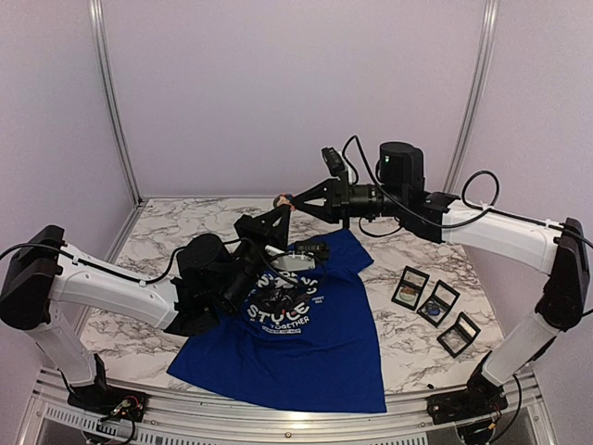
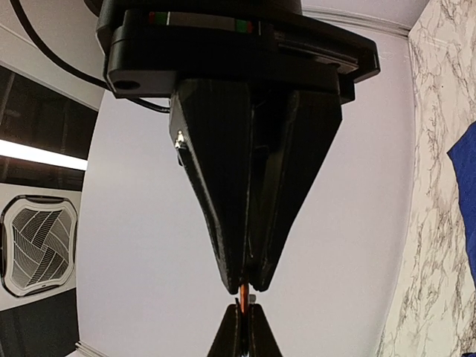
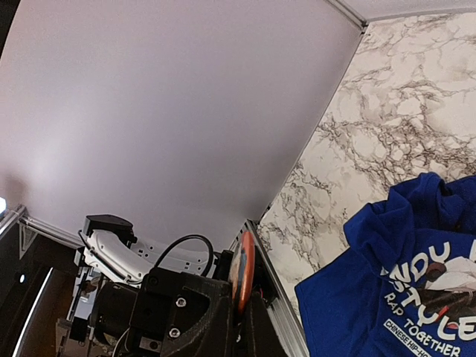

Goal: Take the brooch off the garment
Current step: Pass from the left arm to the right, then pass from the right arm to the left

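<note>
On blue garment (image 1: 315,357), white "RAP TOGETHER" lettering (image 3: 418,321) (orange brooch (image 3: 242,271) aloft)

left fingers (image 1: 264,222), right fingers (image 1: 315,197) closed, tips together

One camera sits high up behind my two arms. It looks down from far off on the whole white marble table (image 1: 408,232). The camera on my left wrist is very close to my left claw (image 2: 249,286). It looks along the claw at the pale wall (image 2: 149,223) and straight at my right claw (image 2: 243,309). My right wrist camera faces the other way, low and tilted. Both wrist views share the thin orange brooch (image 2: 239,296). All three share the table and the royal-blue cloth T-shirt (image 1: 306,352).
</note>
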Action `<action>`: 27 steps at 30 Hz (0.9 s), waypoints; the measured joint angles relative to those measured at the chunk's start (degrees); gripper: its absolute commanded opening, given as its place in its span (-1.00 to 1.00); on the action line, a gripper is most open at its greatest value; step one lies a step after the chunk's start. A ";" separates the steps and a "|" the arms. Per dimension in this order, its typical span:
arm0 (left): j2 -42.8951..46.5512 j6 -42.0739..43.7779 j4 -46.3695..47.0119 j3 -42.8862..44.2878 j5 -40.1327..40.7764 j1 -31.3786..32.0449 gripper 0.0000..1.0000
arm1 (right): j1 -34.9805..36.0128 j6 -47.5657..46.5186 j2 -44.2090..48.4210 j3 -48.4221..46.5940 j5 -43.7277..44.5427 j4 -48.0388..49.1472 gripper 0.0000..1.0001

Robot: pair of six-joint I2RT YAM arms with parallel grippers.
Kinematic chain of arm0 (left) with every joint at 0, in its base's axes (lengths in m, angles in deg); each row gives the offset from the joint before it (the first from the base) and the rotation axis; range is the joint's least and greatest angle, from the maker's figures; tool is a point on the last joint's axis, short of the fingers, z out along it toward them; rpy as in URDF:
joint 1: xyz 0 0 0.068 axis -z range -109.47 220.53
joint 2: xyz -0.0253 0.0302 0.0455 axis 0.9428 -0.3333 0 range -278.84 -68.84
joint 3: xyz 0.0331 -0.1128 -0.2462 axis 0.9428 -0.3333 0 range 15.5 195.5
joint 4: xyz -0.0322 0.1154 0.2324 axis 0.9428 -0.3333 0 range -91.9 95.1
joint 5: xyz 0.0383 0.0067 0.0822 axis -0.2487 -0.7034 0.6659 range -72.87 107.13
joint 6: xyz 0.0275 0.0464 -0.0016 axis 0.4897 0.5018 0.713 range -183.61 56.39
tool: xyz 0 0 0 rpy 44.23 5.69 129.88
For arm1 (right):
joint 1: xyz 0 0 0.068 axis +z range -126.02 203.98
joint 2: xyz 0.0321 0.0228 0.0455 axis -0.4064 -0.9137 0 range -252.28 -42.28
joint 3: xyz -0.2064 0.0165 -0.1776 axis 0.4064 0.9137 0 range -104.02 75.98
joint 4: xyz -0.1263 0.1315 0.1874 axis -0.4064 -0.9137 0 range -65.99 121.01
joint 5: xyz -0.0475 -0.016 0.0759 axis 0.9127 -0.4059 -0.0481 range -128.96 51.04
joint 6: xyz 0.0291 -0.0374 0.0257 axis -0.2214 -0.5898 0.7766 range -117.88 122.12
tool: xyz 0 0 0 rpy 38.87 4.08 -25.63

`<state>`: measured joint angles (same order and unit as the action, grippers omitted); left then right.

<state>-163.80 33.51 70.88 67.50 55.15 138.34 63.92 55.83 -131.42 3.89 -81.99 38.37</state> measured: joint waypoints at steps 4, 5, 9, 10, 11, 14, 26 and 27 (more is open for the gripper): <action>-0.13 0.02 0.39 0.00 0.04 -0.07 -0.79 | 0.02 1.09 0.00 -0.07 -0.09 0.68 -1.00; -0.15 -0.02 0.42 0.00 0.09 -0.07 -0.61 | 0.02 1.22 0.00 -0.07 -0.09 0.68 -1.00; -0.20 -1.16 0.50 0.00 0.72 -0.09 -0.03 | 0.02 1.11 0.00 -0.07 -0.02 0.81 -1.00; -0.20 -1.40 0.52 0.00 0.90 -0.09 0.05 | 0.02 1.11 0.00 -0.07 0.02 0.83 -1.00; -0.20 -1.95 0.50 0.00 1.27 -0.09 0.13 | -0.02 1.11 0.00 -0.04 0.02 1.05 -1.00; -0.20 -4.24 -0.31 0.22 2.51 -0.09 0.31 | -0.37 1.11 0.00 0.33 0.07 2.12 -1.00; 9.31 -42.82 -33.35 10.14 -1.62 -1.49 0.53 | -4.90 0.61 1.40 7.10 0.94 4.68 -1.00; 9.77 -47.06 -36.24 11.45 -3.34 -2.12 0.53 | -5.16 0.31 1.75 7.48 1.16 4.74 -1.00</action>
<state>-154.03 -13.55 34.64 78.96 51.80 136.22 58.76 56.14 -129.67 11.36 -80.83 43.11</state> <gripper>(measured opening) 0.762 0.006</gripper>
